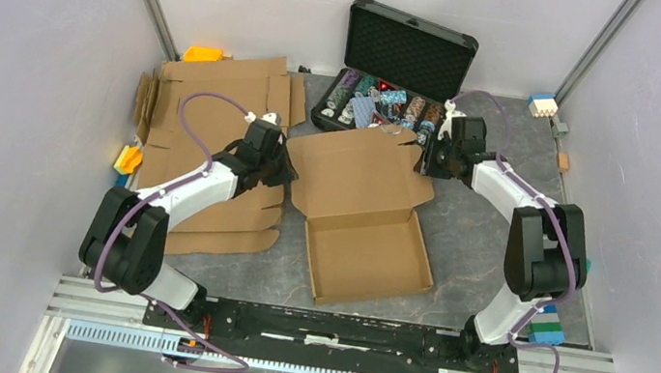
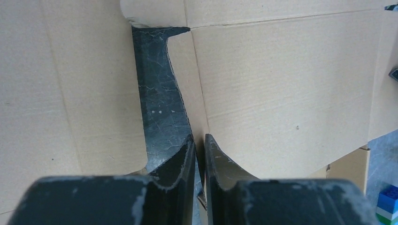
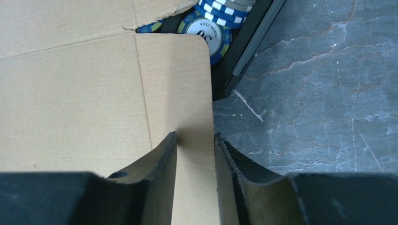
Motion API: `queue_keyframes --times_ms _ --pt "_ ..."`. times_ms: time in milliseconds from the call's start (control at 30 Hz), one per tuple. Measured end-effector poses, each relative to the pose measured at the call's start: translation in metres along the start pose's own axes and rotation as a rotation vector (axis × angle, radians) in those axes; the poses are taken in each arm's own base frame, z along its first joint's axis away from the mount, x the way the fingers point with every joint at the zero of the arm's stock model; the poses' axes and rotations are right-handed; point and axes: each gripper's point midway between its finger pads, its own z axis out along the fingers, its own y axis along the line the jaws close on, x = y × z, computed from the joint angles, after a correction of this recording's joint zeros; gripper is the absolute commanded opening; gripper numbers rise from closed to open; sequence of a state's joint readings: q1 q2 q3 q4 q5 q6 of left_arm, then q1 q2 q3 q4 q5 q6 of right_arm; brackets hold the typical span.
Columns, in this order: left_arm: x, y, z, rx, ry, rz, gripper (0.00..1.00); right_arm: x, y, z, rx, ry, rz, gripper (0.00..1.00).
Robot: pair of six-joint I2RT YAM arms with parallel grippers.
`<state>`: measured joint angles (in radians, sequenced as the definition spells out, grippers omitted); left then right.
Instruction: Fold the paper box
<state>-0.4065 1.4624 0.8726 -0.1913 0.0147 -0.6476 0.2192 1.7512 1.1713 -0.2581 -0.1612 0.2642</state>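
The brown paper box (image 1: pixel 366 255) lies mid-table with its base tray formed and its lid panel (image 1: pixel 359 166) lying open toward the back. My left gripper (image 1: pixel 288 169) is at the lid's left side. In the left wrist view the left gripper (image 2: pixel 199 137) is shut on the thin edge of a side flap of the box (image 2: pixel 281 79). My right gripper (image 1: pixel 428 158) is at the lid's right side. In the right wrist view the right gripper (image 3: pixel 195 134) is open, and the rounded side flap (image 3: pixel 173 79) lies in the gap between its fingers.
An open black case (image 1: pixel 409 51) with poker chips (image 3: pixel 206 28) stands right behind the lid. Flat cardboard sheets (image 1: pixel 221 103) lie at the left under my left arm. Toy blocks sit at the back left (image 1: pixel 202 54), left edge (image 1: pixel 127 159), back right (image 1: pixel 542 104) and near right (image 1: pixel 546 326).
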Motion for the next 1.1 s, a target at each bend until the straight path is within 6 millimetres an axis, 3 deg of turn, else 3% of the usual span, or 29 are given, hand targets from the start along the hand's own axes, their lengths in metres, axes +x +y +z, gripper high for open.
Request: queue_keyframes --times_ms 100,500,667,867,1000,1100 --pt "0.000 -0.002 -0.002 0.014 0.006 -0.003 0.16 0.004 0.001 -0.007 -0.026 -0.021 0.013 0.31" --pt "0.007 -0.012 -0.029 0.081 0.034 -0.003 0.17 0.026 0.011 -0.035 -0.065 0.001 0.012 0.32" --pt "0.008 -0.013 -0.033 0.073 0.053 -0.004 0.17 0.025 0.013 -0.037 -0.070 0.009 0.013 0.30" --pt "-0.007 -0.026 -0.041 0.098 0.032 -0.002 0.17 0.019 0.015 -0.042 -0.075 -0.002 0.011 0.30" --pt "-0.001 -0.025 -0.045 0.109 0.046 -0.002 0.18 0.022 0.018 -0.049 -0.091 -0.014 0.014 0.30" --pt "0.010 -0.021 -0.049 0.116 0.065 -0.004 0.18 0.036 0.021 -0.056 -0.111 -0.011 0.023 0.30"
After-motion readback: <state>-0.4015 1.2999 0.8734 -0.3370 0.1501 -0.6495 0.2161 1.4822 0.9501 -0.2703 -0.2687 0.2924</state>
